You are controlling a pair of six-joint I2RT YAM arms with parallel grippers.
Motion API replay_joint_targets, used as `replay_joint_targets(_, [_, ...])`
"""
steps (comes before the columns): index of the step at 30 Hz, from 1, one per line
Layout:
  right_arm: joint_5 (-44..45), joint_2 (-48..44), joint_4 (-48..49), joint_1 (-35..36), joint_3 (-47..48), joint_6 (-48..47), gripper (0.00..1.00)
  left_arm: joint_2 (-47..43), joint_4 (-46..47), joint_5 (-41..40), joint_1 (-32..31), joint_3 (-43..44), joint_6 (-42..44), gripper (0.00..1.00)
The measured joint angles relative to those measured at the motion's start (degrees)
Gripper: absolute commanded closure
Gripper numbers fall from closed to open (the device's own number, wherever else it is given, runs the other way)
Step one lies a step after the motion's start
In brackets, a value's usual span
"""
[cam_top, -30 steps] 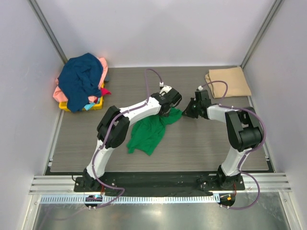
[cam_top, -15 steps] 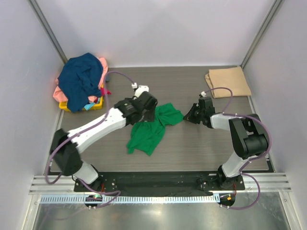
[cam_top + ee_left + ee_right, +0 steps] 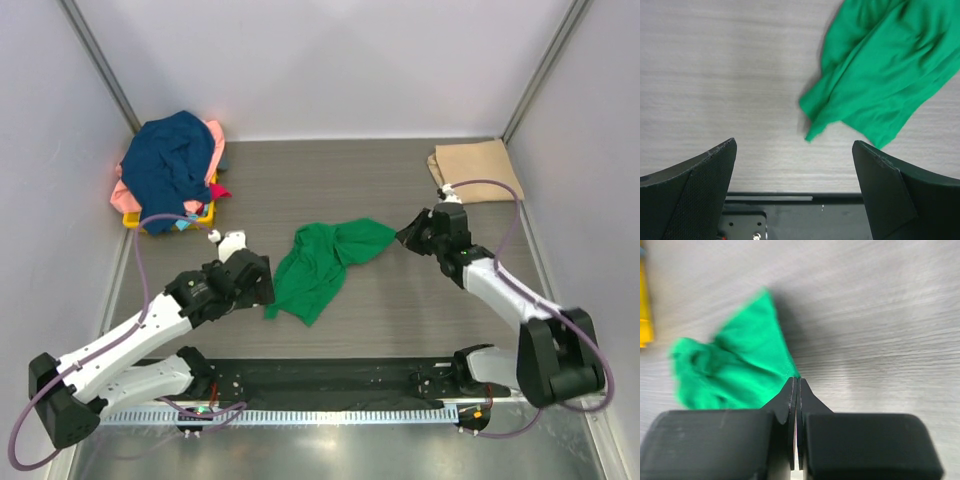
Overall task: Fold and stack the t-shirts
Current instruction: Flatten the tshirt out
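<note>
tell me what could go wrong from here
The right jaws look shut on only a corner tip of the green shirt, so it may slip free when pulled.
The left jaws are open, off the cloth; a one-sided pull may drag the bunched shirt, not spread it.

The top external camera sits high behind the arm bases (image 3: 470,372) and looks down and forward over the whole tabletop (image 3: 420,300), with the bases at its lower edge. The left wrist camera looks almost straight down from close by, between the spread fingers of the left claw (image 3: 794,147), onto the tabletop's near edge. The right wrist camera lies low and very close, sighting along the pressed-together fingers of the right claw (image 3: 796,382). All three views share the green t-shirt (image 3: 325,262).
</note>
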Motion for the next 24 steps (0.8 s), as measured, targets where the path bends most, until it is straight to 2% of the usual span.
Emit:
replay_joint_targets(6, [4.57,-18.10,-7.91,-0.04,0.04,-0.33,0.99,-2.60,2.67,4.26,0.00,-7.61,-4.07,0.03])
replay_joint_targets(9, [6.95,-24.13,-12.55,-0.04,1.14,-0.70,0.99,-2.03,5.44,5.66,0.00,-10.25,-4.74,0.04])
replay_joint_targets(17, [9.55,-25.77,-20.44,-0.04,3.23,-2.01,0.99,5.97,15.78,3.98,0.17,-11.74,-3.37,0.00])
replay_joint_targets(22, [10.45,-25.66,-22.18,-0.04,3.30,-2.78,0.99,14.29,20.22,3.69,2.93,-7.80,-0.98,0.00])
replay_joint_targets(24, [10.69,-25.33,-22.69,-0.04,3.56,-3.10,0.99,16.63,21.97,3.69,4.20,-5.88,-0.63,0.04])
